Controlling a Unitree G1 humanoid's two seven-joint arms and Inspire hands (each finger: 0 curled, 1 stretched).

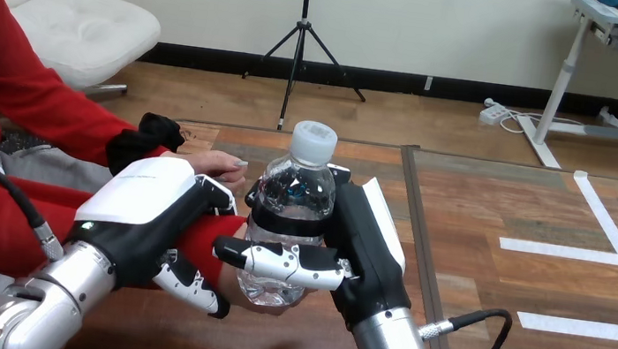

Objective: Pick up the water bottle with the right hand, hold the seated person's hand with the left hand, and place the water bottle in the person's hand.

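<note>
The scene is taken from a camera mounted on the robot's head. The camera is pointed forward and down across the wooden table, so the tabletop is seen from above at a slant, its near part low in the view and its far edge higher up. The left arm and the right arm are seen entering from the bottom edge, at the view's left and right. The left hand, the right hand and the water bottle are caught close to the lens, in the lower middle, and are viewed from behind and above. The left hand's white back is turned toward the camera, over the person's wrist. The person is framed at the view's left side.
</note>
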